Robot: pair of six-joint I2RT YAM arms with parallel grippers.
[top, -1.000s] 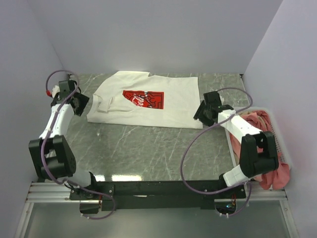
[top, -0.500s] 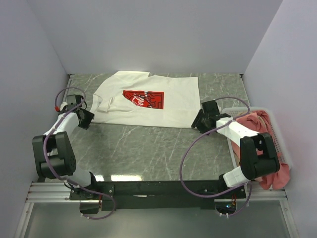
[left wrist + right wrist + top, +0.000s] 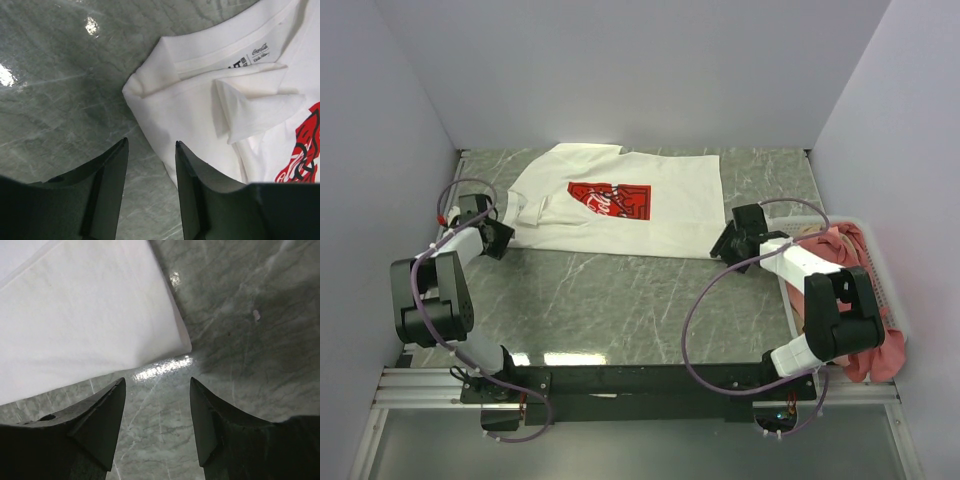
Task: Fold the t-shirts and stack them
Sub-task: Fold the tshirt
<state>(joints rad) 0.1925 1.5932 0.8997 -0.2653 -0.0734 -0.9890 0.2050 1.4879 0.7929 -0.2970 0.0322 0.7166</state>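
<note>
A white t-shirt (image 3: pixel 620 205) with a red rectangular chest print (image 3: pixel 610 198) lies partly folded on the marble table (image 3: pixel 610 300), collar to the left. My left gripper (image 3: pixel 498 238) is open and empty, low at the shirt's near-left corner; in the left wrist view (image 3: pixel 150 142) its fingers frame the shirt's edge (image 3: pixel 200 115). My right gripper (image 3: pixel 723 244) is open and empty, just off the shirt's near-right corner; that corner shows in the right wrist view (image 3: pixel 185 345) ahead of the gripper (image 3: pixel 157 382). Salmon-pink shirts (image 3: pixel 860 300) lie bunched in the basket at the right.
A white plastic slatted basket (image 3: pixel 790 290) stands at the table's right edge, beside the right arm. Pale walls close in the left, back and right. A black rail (image 3: pixel 650 378) with both arm bases runs along the near edge.
Both grippers have moved down and nearer to the shirt's near corners. The left arm swung in from farther back and left. The shirt has not moved.
</note>
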